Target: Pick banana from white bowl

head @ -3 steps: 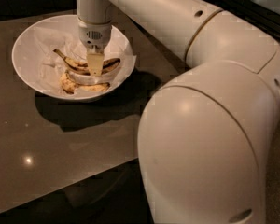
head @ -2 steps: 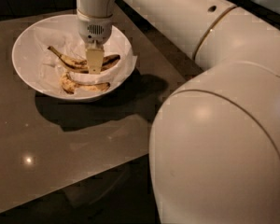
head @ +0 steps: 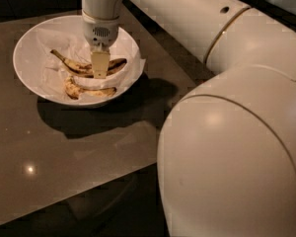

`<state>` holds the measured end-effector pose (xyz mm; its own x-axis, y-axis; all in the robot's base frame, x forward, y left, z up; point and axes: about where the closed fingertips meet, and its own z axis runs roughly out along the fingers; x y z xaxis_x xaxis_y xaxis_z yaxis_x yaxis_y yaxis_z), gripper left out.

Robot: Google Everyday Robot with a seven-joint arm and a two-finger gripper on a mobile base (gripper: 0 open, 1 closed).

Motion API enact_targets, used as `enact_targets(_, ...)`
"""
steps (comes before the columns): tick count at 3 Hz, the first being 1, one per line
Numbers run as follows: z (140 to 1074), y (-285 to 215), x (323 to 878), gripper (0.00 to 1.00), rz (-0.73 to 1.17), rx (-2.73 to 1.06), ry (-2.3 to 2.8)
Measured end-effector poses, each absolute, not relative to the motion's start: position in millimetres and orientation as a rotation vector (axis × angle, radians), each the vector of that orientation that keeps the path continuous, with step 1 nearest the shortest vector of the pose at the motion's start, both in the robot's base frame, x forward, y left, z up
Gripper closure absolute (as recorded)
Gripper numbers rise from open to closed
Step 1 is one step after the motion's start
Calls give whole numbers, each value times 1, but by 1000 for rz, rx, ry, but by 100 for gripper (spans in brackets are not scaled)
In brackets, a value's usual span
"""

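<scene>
Pincer (head: 99, 73) at blotched banana (head: 73, 66), papered bowl (head: 23, 49)

Single view. Looking down at an angle across table (head: 64, 147) toward white bowl (head: 24, 48), set back at upper left. Very near arm (head: 237, 147), bulking large right of bowl. Gripper (head: 99, 68) over bowl's right half.

Glossy cream arm (head: 187, 14), thin gold trim; tan tool (head: 99, 74) above white bowl (head: 20, 58).
</scene>
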<state>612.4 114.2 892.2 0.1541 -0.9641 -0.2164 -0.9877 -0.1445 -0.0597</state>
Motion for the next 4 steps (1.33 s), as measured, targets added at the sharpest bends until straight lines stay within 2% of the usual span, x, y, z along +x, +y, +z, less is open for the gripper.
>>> enact_targets(1,910,109,587,100,200,-2219,1914)
enact_targets(2,933,70,521,100,240,-2112,1937)
enact_targets(4,941,69,504,100,245,-2125,1949)
